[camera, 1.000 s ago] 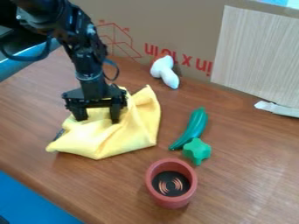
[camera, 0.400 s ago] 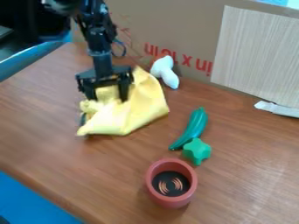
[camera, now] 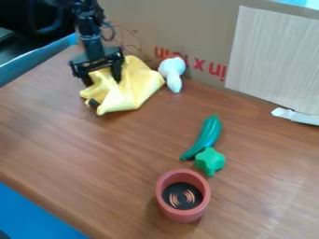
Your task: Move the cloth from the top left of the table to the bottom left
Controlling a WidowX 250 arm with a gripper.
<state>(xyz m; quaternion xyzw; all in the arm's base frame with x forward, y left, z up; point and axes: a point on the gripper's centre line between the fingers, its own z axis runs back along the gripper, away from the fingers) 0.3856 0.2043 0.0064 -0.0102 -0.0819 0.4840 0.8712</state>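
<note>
Cloth [camera: 138, 87] near far left corner of table [camera: 68, 149], small toy [camera: 172, 73] just right of cloth, cardboard [camera: 168, 21] behind both, panel [camera: 274, 56] farther right, toy pod [camera: 205, 133] mid-table, knob-edged toy [camera: 210, 161] against pod's near end, cup [camera: 182, 209] in front.

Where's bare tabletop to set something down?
Bare: table left of the red pot, below the yellow cloth; also right of the long green toy, below the wood-grain panel. Crowded: around hand, cloth, white toy; between pot and green star.
</note>
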